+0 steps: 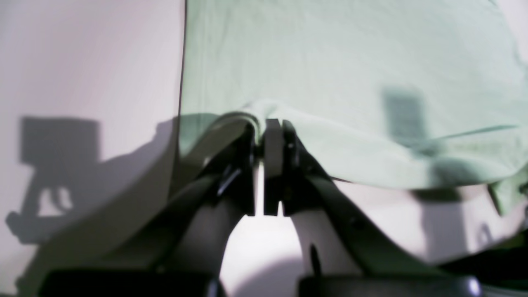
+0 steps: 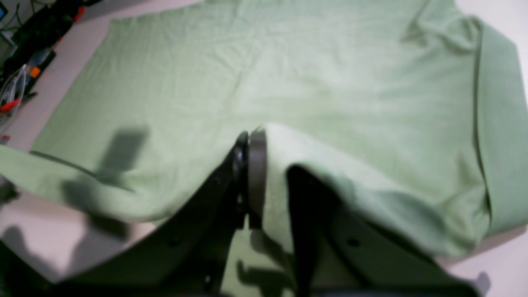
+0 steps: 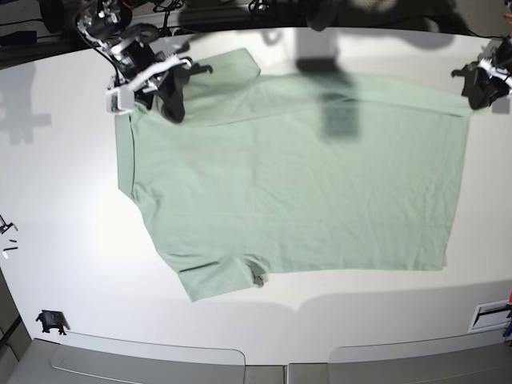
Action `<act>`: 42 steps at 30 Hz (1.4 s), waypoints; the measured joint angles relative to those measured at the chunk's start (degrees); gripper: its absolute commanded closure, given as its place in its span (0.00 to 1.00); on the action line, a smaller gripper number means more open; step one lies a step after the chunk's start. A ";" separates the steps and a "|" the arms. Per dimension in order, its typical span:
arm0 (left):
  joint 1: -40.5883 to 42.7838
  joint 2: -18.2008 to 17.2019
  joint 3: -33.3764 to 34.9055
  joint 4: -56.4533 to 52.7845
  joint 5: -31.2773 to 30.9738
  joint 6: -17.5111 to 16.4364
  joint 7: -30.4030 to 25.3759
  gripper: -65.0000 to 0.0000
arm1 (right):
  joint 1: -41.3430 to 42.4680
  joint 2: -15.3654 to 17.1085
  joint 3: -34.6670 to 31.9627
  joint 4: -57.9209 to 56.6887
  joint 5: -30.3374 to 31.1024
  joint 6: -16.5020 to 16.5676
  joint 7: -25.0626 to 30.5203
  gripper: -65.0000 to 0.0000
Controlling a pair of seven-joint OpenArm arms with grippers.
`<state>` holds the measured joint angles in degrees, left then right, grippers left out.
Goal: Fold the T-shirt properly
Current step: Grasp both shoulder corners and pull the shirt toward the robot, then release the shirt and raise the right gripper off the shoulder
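The T-shirt (image 3: 296, 176) lies spread flat on the white table (image 3: 64, 200), w/ both far corners pinched so that edge can be lifted and carried over for a fold. Right gripper (image 3: 164, 90), at the shirt's far-left shoulder, is clamped on fabric; the wrist view shows cloth draped over its closed jaws. Left gripper (image 3: 478, 90) is clamped on the shirt's far-right hem corner. Near the shirt's front edge the table is bare, so there's prob. room to bring the fold forward.
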<state>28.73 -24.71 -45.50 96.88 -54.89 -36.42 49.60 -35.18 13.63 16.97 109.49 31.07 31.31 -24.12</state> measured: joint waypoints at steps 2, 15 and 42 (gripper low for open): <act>-2.34 0.11 1.88 -0.02 4.66 2.19 -2.95 1.00 | 2.75 0.00 -0.68 -2.82 -0.07 -0.07 0.44 1.00; -8.72 0.07 6.91 -0.35 11.21 6.01 -7.41 1.00 | 16.22 0.00 -1.14 -20.57 -0.20 -0.24 2.01 1.00; -8.57 -4.20 12.70 -5.55 21.33 8.15 -13.62 0.61 | 16.61 0.00 0.57 -16.13 -0.28 -0.28 1.55 0.47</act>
<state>20.16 -28.91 -32.80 91.33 -33.56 -28.27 35.99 -18.57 13.63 17.54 93.36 30.79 31.03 -22.57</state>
